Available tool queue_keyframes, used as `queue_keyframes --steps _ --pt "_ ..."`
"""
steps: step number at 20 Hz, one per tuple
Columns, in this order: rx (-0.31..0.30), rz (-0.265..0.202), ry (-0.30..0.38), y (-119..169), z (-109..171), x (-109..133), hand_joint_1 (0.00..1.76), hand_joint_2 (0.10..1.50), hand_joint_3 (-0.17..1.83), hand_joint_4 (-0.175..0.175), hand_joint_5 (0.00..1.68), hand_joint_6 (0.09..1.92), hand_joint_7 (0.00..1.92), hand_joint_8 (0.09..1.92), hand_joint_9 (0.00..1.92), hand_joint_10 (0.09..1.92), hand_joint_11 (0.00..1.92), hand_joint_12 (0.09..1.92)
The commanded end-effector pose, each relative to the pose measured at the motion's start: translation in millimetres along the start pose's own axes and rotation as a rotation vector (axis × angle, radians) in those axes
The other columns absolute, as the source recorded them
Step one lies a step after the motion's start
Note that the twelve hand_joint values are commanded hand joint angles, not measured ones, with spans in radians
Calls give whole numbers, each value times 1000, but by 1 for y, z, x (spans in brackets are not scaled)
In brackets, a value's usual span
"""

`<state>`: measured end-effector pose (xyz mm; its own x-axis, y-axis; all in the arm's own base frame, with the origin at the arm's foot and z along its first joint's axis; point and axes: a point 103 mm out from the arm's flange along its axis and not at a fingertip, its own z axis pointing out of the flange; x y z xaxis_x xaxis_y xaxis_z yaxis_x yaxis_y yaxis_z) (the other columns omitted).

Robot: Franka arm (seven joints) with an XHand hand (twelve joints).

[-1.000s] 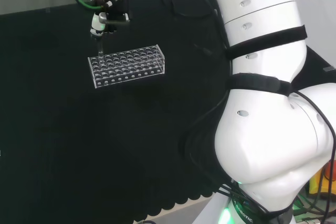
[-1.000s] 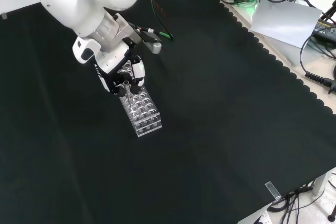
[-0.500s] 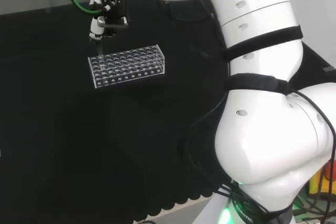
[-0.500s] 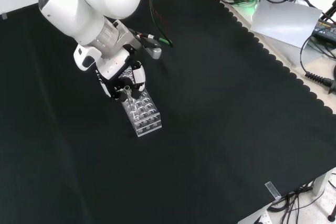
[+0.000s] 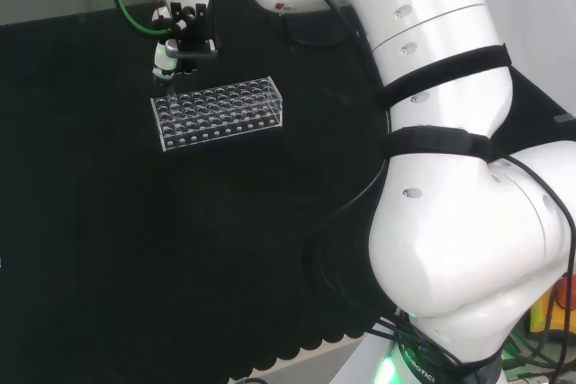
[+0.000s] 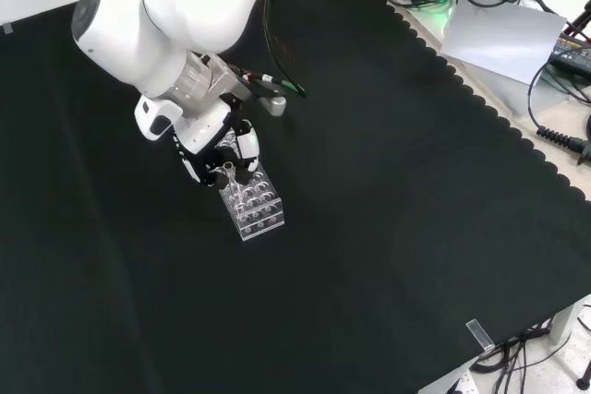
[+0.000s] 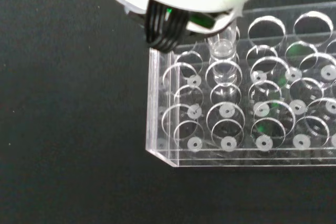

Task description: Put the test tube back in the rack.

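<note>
Rack (image 5: 218,113) of clear plastic, on black cloth (image 6: 388,191); my hand (image 6: 214,143) hovers at its 10 o'clock corner in the head view, fingers curled round the test tube (image 7: 222,59), upright over a hole. Likely light, slippery, fragile glass; best held near its top.

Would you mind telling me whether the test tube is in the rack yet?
Partly in, it seems: in the wrist view the test tube stands upright with its lower end in a hole of the rack; how deep, cannot tell.
</note>
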<state>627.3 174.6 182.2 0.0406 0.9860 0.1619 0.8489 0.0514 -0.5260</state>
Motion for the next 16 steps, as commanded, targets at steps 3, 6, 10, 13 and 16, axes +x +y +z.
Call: queue_keyframes --steps 3,6,10,13,16 --pt "10 -8 -7 2 11 2 1216 697 593 -175 1267 640 1642 625 1562 666 988 1146" --pt "9 -7 9 3 9 0 1216 697 593 -175 1267 640 1642 624 1562 665 988 1146" --pt "82 -11 66 5 5 -4 1278 784 483 -175 1158 770 1275 760 1432 681 803 1271" --pt "98 -26 76 1 -1 -4 1170 641 705 -153 780 837 1063 848 1157 776 593 1398" --pt "107 -35 76 -4 -10 -4 1110 550 789 -121 508 819 830 916 950 838 451 1465"
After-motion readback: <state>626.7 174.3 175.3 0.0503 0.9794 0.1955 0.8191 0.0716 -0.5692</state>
